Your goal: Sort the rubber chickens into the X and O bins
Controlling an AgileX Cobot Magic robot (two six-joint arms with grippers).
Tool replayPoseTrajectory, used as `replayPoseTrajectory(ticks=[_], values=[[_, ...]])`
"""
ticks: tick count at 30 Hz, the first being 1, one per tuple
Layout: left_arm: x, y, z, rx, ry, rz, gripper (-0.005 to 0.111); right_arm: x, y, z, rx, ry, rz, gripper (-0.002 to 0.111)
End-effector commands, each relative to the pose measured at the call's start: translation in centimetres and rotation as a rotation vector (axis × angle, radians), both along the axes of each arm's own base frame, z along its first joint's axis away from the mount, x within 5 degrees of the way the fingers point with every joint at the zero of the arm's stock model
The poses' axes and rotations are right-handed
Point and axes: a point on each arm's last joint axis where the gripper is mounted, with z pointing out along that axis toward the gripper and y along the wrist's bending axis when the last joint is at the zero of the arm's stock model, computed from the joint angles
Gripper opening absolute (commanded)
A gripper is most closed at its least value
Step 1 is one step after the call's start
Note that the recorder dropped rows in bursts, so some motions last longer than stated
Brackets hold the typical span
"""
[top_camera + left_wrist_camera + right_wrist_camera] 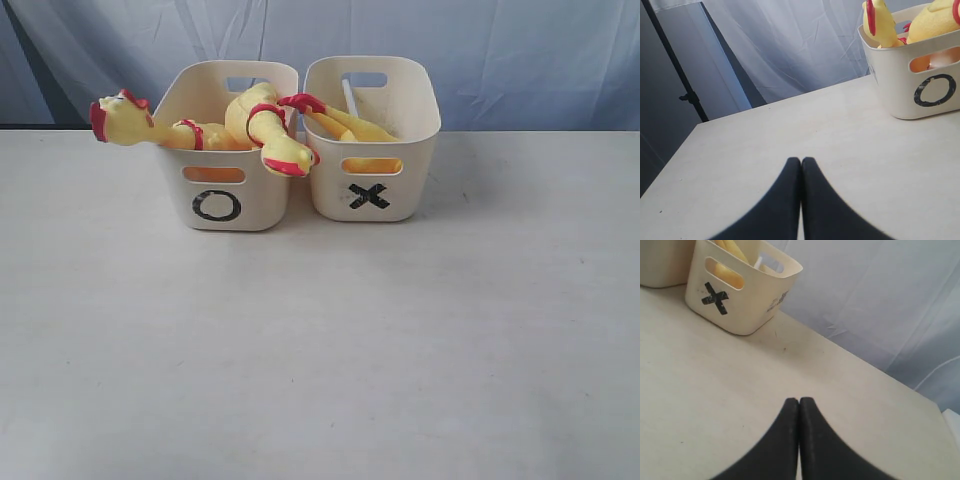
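Two cream plastic tubs stand side by side at the back of the pale tabletop [320,350].

O-marked tub [262,200], left: two floppy yellow rubber chickens. The first chicken [125,120] hangs its head over the left rim. The second chicken [275,142] is draped over the front right corner.

X-marked tub [405,185]: third chicken [352,128], head hidden, possibly feet-up.

Left gripper [801,165] and right gripper [799,405]: fingers pressed together, holding nothing.

The left claw [801,159] and right claw [799,400] are matte black and tapered.
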Motion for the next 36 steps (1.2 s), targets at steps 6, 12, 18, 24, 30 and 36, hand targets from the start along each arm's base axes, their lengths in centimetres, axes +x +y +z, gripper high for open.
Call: replayPoseTrajectory(ticks=[6,12,18,24,30,36], values=[[0.00,-0.02,-0.02,-0.016,-0.014,0.000,0.000,0.01,-0.02,-0.09,0.146,0.023,-0.035,-0.001],[0.00,-0.02,-0.02,-0.016,-0.014,0.000,0.000,0.01,-0.02,-0.09,0.376,0.069,-0.082,-0.001],[0.00,-0.02,-0.02,-0.016,-0.014,0.000,0.000,0.01,-0.02,-0.09,0.376,0.069,-0.082,-0.001],[0.00,-0.02,-0.02,-0.016,-0.014,0.000,0.000,-0.04,0.02,-0.27,0.372,0.090,-0.081,-0.001],[0.00,-0.10,-0.02,-0.169,-0.016,0.011,0.000,0.08,-0.09,0.20,0.406,0.041,-0.089,-0.001],[0.00,-0.10,-0.02,-0.169,-0.016,0.011,0.000,0.04,-0.18,-0.08,0.369,0.063,-0.098,-0.001]])
